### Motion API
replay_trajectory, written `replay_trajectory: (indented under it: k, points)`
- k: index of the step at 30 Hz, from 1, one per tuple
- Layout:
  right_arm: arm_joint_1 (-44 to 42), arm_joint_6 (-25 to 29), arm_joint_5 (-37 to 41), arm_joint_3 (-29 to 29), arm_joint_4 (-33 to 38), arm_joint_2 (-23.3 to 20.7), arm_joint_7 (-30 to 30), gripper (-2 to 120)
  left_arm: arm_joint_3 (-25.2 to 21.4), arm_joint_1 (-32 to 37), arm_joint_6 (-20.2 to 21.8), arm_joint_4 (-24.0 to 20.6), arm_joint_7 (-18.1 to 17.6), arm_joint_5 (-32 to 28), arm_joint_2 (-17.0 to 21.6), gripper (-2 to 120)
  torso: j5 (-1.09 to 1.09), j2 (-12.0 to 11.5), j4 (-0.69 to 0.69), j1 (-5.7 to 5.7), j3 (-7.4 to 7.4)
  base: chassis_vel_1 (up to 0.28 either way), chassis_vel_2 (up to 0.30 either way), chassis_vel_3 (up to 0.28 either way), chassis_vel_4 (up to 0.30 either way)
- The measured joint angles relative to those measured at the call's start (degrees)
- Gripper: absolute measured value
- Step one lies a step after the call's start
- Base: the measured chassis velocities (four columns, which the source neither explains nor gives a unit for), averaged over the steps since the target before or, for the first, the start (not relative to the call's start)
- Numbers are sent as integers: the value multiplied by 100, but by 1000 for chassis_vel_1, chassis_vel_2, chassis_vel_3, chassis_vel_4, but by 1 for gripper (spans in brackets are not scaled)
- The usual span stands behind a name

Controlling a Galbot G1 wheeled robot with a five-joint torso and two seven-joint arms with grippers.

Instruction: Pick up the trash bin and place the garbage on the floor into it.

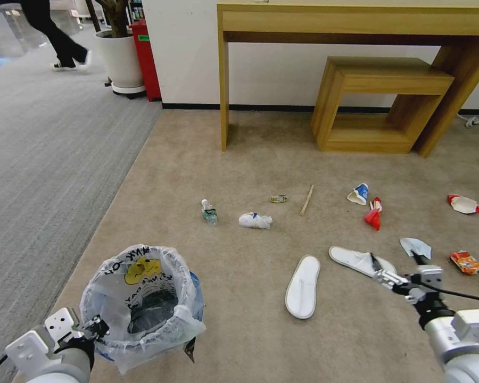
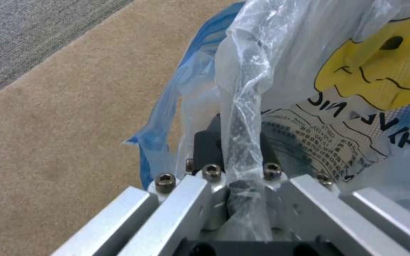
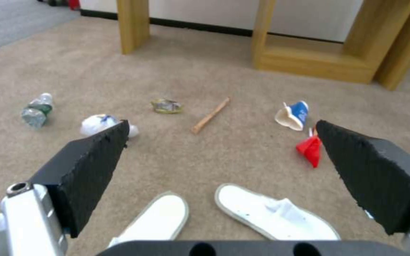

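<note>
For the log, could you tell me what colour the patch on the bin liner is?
Yellow, with black lines, on the bag; left wrist view shows it best.

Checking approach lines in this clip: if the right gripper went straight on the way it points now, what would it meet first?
Probably the carpet beyond the slippers, towards the wooden table. Depth is unclear.

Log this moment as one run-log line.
left gripper: shut on bag-lined small blue trash bin rim | right gripper: open above two white slippers | litter on beige carpet
</note>
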Motion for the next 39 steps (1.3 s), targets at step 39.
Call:
replay_trajectory:
  k: [39]
  points:
    - [208, 807, -512, -44, 301, 775, -234, 100, -26, -377, 9, 3, 92, 122, -387, 0, -2, 0, 0, 0, 0, -39, 40, 38, -38]
